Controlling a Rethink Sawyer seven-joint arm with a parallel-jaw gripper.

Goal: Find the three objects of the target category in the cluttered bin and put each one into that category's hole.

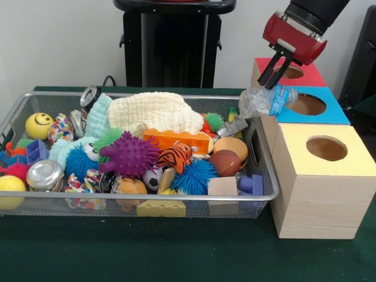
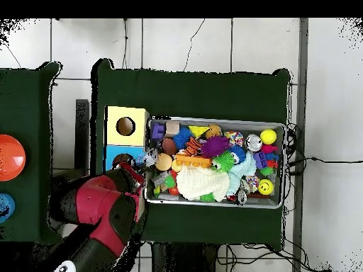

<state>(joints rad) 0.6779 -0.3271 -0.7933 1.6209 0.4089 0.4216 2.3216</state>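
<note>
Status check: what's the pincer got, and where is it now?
Pincer shut on crushed plastic bottle. Bottle hangs beside blue box, short of its hole. Nothing blocking.

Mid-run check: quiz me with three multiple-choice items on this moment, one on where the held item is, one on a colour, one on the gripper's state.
1. Where is the crushed clear plastic bottle with the blue cap?
A. under the cream cloth
B. in the air beside the blue-topped wooden box
C. on the green table

2. What colour is the top of the wooden box nearest the front camera?
A. yellow
B. red
C. blue

3. What is the gripper doing?
A. open and empty
B. shut on the bottle
C. not in view

Key: 1 B, the bottle hangs at the box edge above the wire mesh bin; 2 A, its lid is yellow; 3 B, the bottle hangs from the gripper.
</note>
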